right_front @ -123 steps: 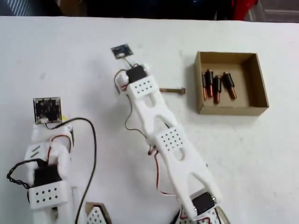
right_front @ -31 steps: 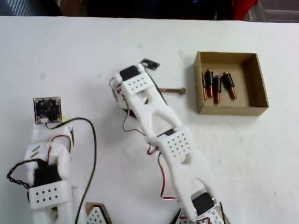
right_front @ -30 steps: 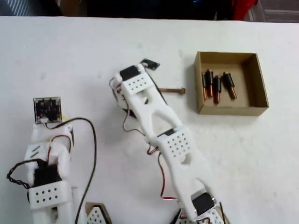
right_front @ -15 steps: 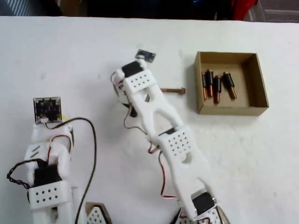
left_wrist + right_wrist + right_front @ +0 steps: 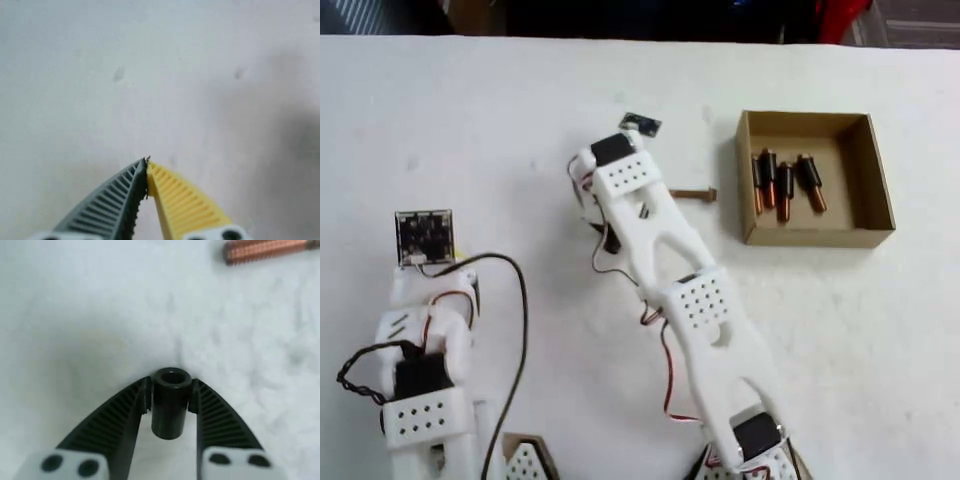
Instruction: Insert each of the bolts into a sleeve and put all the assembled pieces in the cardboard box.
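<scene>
Pressed together tip to tip, the grey and yellow fingers of the left gripper (image 5: 146,172) hold nothing and hang over bare white desk (image 5: 150,65). From above, the left arm (image 5: 423,335) sits near the desk's front left corner, with a black cable (image 5: 518,300) looping beside it.

Toward the middle, the right arm (image 5: 665,260) stretches from the front edge up and to the left. Its wrist covers whatever is under it in the high view. The right wrist view fills that in: the right gripper (image 5: 170,390) pinches a black sleeve (image 5: 170,412) between its two ribbed black fingers (image 5: 122,412), and the sleeve's open end is in sight near the fingertips.

Just to the right of that wrist, a copper-coloured bolt (image 5: 695,194) lies flat on the desk, between the arm and the cardboard box (image 5: 810,238), touching neither. In the right wrist view its threaded end (image 5: 270,250) lies beyond the sleeve, well apart from it.

Farther right, toward the desk's back right part, the box stands open. A few assembled pieces (image 5: 785,185) lie side by side on its floor, with black sleeves at their far ends and copper shafts pointing toward the front wall.
</scene>
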{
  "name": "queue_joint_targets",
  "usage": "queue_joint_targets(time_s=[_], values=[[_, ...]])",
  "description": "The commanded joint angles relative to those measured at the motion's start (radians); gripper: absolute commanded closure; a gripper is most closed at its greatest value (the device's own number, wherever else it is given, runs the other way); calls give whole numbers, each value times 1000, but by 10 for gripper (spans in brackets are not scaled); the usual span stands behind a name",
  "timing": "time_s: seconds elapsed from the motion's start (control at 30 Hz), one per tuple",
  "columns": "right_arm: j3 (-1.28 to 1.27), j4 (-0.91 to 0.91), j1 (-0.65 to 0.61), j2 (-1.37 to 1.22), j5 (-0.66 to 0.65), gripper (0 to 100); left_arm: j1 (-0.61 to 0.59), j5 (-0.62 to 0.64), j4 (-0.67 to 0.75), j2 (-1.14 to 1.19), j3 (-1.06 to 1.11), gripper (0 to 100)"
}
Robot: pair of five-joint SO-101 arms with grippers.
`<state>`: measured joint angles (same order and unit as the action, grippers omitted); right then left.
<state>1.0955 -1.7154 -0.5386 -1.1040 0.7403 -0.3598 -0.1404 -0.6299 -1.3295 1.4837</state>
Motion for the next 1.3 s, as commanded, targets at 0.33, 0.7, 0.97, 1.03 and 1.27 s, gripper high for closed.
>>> queue_joint_targets(time_s=[0.33,0.7,0.97,1.03,1.27], values=[[14,-33,5,-7,-388,981,16,-48,58,-12,-3,970],[14,-39,-45,-7,-1097,981,16,-48,58,-12,-3,970],[21,-39,-65,1,-1120,981,16,-48,58,-12,-3,970],[25,-39,-68,8,-1120,981,16,-48,58,-12,-3,970],[12,-53,-61,196,-1117,981,16,-49,58,-12,-2,971]])
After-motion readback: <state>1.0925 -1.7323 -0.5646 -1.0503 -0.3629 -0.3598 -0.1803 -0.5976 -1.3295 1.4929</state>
